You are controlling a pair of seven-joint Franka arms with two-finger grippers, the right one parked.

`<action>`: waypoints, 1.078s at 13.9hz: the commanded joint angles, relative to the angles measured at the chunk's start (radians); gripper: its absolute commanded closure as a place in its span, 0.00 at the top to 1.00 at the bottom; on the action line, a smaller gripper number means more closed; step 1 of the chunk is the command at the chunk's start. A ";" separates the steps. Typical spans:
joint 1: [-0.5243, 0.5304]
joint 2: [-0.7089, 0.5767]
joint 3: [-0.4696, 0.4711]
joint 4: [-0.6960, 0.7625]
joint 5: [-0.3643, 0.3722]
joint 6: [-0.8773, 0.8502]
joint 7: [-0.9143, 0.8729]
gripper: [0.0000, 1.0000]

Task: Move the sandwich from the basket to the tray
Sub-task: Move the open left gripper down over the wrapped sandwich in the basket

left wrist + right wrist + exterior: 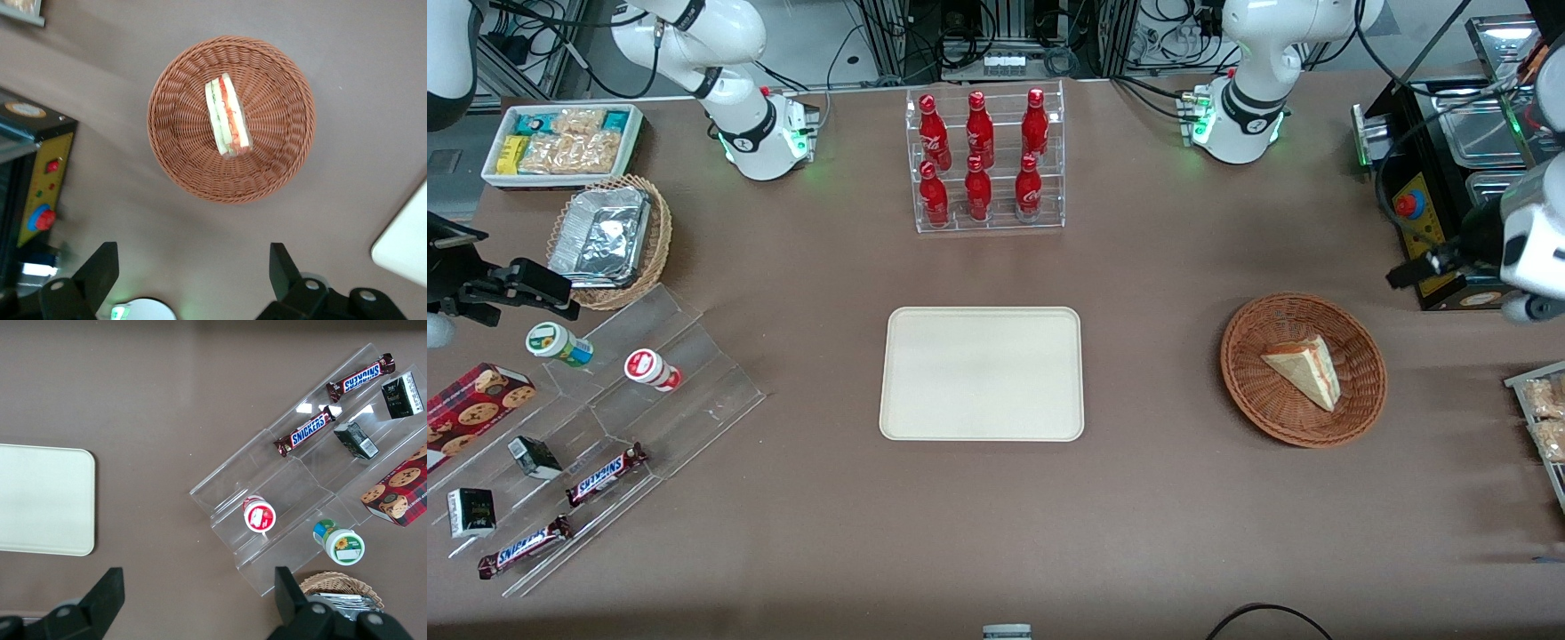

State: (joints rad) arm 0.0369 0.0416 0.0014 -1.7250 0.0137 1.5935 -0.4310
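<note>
The sandwich (1303,366) (228,117), a white-bread wedge with red and green filling on its cut edge, lies in the round reddish-brown wicker basket (1240,373) (173,153). The cream tray (982,373) (407,240) (40,500) sits flat at the table's middle with nothing on it. My left gripper (1405,271) (193,267) hangs high above the table at the working arm's end, beside the basket and apart from it. It is open, its black fingers (100,267) spread wide with only table between them.
A black machine with a red button (1432,204) (40,180) stands close by the gripper. A clear rack of red bottles (985,160) stands farther from the front camera than the tray. At the parked arm's end are an acrylic snack stand (605,418), a tan basket with foil container (609,240) and a white bin (560,142).
</note>
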 commanded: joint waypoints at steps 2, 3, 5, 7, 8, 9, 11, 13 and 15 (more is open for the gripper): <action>-0.003 0.098 -0.004 -0.016 -0.001 0.104 -0.202 1.00; -0.005 0.100 -0.004 -0.057 -0.003 0.162 -0.242 1.00; -0.003 0.098 -0.004 -0.160 0.000 0.308 -0.343 1.00; -0.003 0.109 -0.004 -0.235 0.002 0.411 -0.376 1.00; 0.001 0.121 -0.004 -0.257 0.000 0.436 -0.376 1.00; 0.004 0.135 -0.004 -0.266 -0.004 0.454 -0.377 1.00; 0.006 0.147 -0.004 -0.307 -0.006 0.495 -0.377 1.00; 0.003 0.146 -0.004 -0.373 -0.008 0.590 -0.377 1.00; 0.003 0.150 -0.004 -0.412 -0.011 0.655 -0.377 1.00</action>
State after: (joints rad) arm 0.0374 0.2031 0.0007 -2.0898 0.0121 2.1870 -0.7936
